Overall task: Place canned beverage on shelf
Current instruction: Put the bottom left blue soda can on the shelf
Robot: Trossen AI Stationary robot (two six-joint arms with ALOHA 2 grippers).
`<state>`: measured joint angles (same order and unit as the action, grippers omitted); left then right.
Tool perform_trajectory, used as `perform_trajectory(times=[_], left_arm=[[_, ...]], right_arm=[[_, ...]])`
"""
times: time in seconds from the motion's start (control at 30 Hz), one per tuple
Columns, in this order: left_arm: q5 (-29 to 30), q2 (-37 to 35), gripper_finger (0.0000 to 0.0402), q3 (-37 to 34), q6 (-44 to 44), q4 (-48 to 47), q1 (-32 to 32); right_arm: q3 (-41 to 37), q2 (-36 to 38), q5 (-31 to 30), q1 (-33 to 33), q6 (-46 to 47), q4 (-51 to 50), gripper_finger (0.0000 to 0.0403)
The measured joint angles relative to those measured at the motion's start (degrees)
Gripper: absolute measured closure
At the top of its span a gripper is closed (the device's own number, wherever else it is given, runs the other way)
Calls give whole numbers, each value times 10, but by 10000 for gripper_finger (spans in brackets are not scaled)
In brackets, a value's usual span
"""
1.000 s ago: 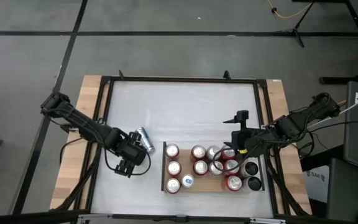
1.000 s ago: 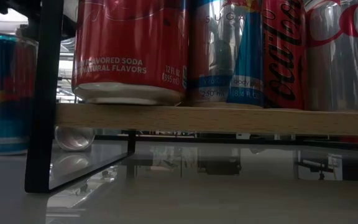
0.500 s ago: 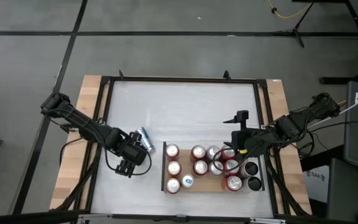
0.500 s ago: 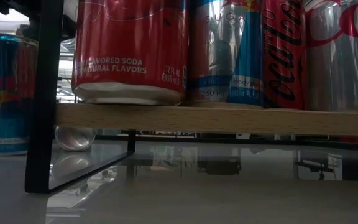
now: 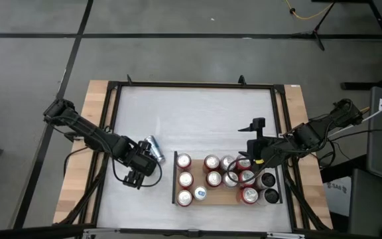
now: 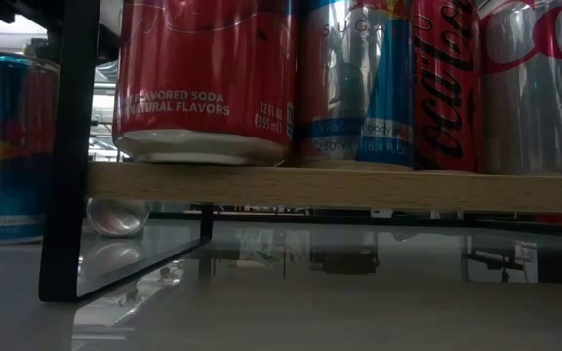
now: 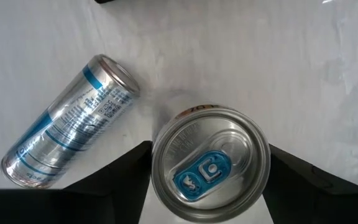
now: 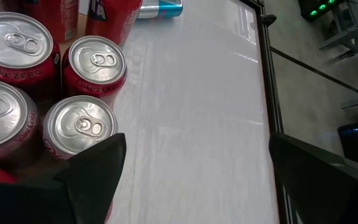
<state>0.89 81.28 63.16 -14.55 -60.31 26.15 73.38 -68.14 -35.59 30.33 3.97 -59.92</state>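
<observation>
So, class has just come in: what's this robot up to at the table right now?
It is stocking cans onto a low wooden shelf, which already carries a cluster of upright cans. The left gripper sits around an upright can with a blue tab on the white table, left of the shelf. A silver and blue can lies on its side beside it. The right gripper hangs open at the shelf's right end, holding nothing.

Cans on a shelf, two more cans off to its left

The shelf (image 5: 221,192) sits at the near right part of the table (image 5: 197,119), with many cans (image 5: 212,178) standing on it. Left of the shelf one can (image 7: 210,163) stands upright between the left gripper's (image 7: 209,168) fingers, and just beside it another can (image 7: 67,121) lies on its side. The right gripper (image 8: 194,168) is above the shelf's right end.
</observation>
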Motion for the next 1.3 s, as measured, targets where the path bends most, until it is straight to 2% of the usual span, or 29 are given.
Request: perform_trajectory(times=[0.17,0.37,0.57,0.8,1.07,1.3], left_arm=[[6,0,104,-1,-9,-1,2],[11,0,68,-1,-99,-1,1],[9,0,65,-1,-189,-4,1],[9,0,65,-1,-250,-5,1],[14,0,65,-1,-375,-6,0],[15,0,65,-1,-365,-5,0]], right_arm=[[0,0,0,0,0,0,17],[0,0,1,0,0,0,17],[0,0,1,0,0,0,17],[0,0,2,0,0,0,17],[0,0,2,0,0,0,17],[0,0,2,0,0,0,17]])
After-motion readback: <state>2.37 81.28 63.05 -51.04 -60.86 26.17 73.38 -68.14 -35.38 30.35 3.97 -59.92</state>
